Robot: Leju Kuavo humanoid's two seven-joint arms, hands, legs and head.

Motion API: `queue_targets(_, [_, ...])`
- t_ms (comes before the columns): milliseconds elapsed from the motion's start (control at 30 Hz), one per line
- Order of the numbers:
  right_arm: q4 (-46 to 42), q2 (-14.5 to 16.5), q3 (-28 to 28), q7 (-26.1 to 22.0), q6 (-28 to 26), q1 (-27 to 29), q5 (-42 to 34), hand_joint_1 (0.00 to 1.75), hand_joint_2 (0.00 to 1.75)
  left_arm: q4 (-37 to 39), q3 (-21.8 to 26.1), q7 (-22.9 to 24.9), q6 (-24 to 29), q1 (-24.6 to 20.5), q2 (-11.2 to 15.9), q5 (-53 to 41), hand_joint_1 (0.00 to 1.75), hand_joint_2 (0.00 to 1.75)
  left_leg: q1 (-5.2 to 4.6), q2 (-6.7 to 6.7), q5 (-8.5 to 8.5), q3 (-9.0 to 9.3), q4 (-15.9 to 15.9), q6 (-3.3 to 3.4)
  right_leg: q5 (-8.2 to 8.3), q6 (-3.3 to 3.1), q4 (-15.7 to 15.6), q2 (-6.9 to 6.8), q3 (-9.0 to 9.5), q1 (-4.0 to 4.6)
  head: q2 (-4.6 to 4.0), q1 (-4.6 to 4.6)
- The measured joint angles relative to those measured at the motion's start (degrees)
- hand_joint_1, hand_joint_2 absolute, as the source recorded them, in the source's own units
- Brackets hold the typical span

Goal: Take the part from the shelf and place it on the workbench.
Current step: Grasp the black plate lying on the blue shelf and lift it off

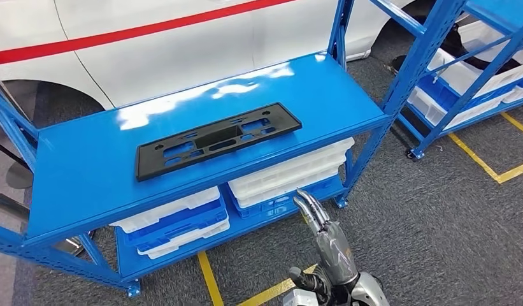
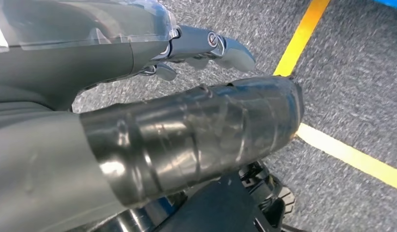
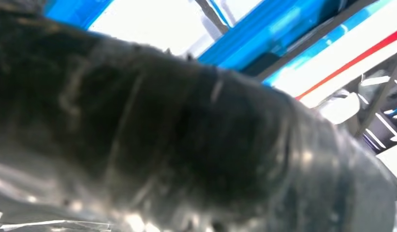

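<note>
Right hand (image 1: 323, 239): raised from the bottom of the head view, fingers straight and pressed close together, pointing up toward the shelf's front edge. Holds nothing, touches nothing; it sits in front of and below the top deck. Its wrist view is taken up by a blurred dark taped thumb (image 3: 196, 145), with blue framing and a white panel with a red stripe behind.

Left hand (image 2: 138, 82): hangs over the floor; thick taped thumb (image 2: 196, 135) across the frame, lighter fingers (image 2: 206, 46) extended beyond it, apart from the thumb, nothing between them.

Part (image 1: 217, 139): long flat black plastic plate with cut-outs, lying flat on the top deck of the blue shelf (image 1: 80, 172), roughly centred, slightly skewed to the deck edges. Well apart from both hands.

Lower shelf tier: stacked white and blue trays (image 1: 290, 175) to the right, a second stack (image 1: 176, 223) to the left.

Floor: grey carpet (image 1: 437, 229) with yellow tape lines (image 1: 207, 280). Second blue rack (image 1: 462, 70) at right holding white bins. White car body with red stripe (image 1: 150, 38) behind the shelf.
</note>
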Motion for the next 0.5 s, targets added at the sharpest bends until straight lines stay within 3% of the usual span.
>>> queue_targets(100, [0.0,0.0,0.0,-0.1,0.0,-0.1,-0.2,0.0,0.0,0.0,0.0,0.0,0.1,-0.1,0.0,0.0,0.0,0.0,0.17,0.05,-1.39,-0.64,1.7,-0.86,-0.18,-0.84,-0.6,0.06,0.62,-0.3,0.0,-0.03])
queue_targets(133, [0.0,0.0,0.0,-0.1,0.0,-0.1,-0.2,0.0,0.0,0.0,0.0,0.0,0.1,-0.1,0.0,0.0,0.0,0.0,0.27,0.03,-2.68,-1.85,4.2,-1.17,-0.29,-1.13,-0.8,-0.01,0.97,-0.42,0.0,-0.04])
queue_targets(200, [0.0,0.0,0.0,-0.1,0.1,-0.2,-0.2,0.0,0.0,0.0,0.0,0.0,0.0,0.0,0.0,0.0,0.0,0.0,0.42,0.02,-5.69,-6.08,12.2,-1.64,-0.7,-1.51,-0.9,-0.13,1.44,-0.38,0.0,-0.06])
queue_targets(233, [0.0,0.0,0.0,-0.1,0.1,-0.2,-0.2,0.0,0.0,0.0,0.0,0.0,0.0,0.0,0.0,0.0,0.0,0.0,0.48,0.02,-6.42,-8.24,15.6,-1.78,-0.92,-1.59,-0.9,-0.12,1.67,-0.35,0.0,-0.06])
queue_targets(267, [0.0,0.0,0.0,-0.1,0.2,-0.2,-0.2,0.0,0.0,0.0,0.0,0.0,0.0,0.1,0.0,0.0,0.0,0.0,0.51,0.03,-5.98,-9.63,17.2,-1.82,-1.17,-1.6,-0.9,-0.06,1.99,-0.34,0.0,-0.07])
queue_targets(300, [0.0,0.0,0.0,-0.1,0.2,-0.2,-0.2,0.0,0.0,0.0,0.0,0.0,0.0,0.2,0.0,0.0,0.0,0.0,0.53,0.03,-4.27,-9.92,16.5,-1.78,-1.46,-1.56,-0.9,0.02,2.4,-0.33,0.0,-0.07])
queue_targets(367, [0.0,0.0,0.0,-0.1,0.3,-0.2,-0.2,0.0,0.0,0.0,0.0,0.0,0.0,0.2,0.0,0.0,0.0,0.0,0.52,0.02,1.05,-7.67,9.4,-1.41,-2.15,-1.33,-0.9,0.17,3.36,-0.34,0.0,-0.06])
queue_targets(400, [0.0,0.0,0.0,-0.1,0.3,-0.3,-0.3,0.0,0.0,0.0,0.0,0.0,0.0,0.2,0.0,0.0,0.0,0.0,0.38,0.0,2.86,-6.23,5.9,-1.15,-2.5,-1.1,-0.9,0.22,3.7,-0.26,0.0,-0.05])
queue_targets(433, [0.0,0.0,0.0,-0.1,0.4,-0.3,-0.3,0.0,0.0,0.0,0.0,0.0,0.0,0.2,0.0,0.0,0.0,0.0,0.25,-0.02,3.63,-5.11,3.2,-0.85,-2.77,-0.84,-0.8,0.25,3.84,-0.19,0.0,-0.06])
queue_targets(500, [0.1,0.0,0.0,-0.1,0.4,-0.3,-0.3,0.0,0.0,0.0,0.0,0.0,0.0,0.1,0.0,0.0,0.0,0.0,0.0,-0.04,3.24,-4.22,1.5,-0.47,-3.01,-0.46,-0.8,0.28,3.8,-0.05,0.0,-0.08])
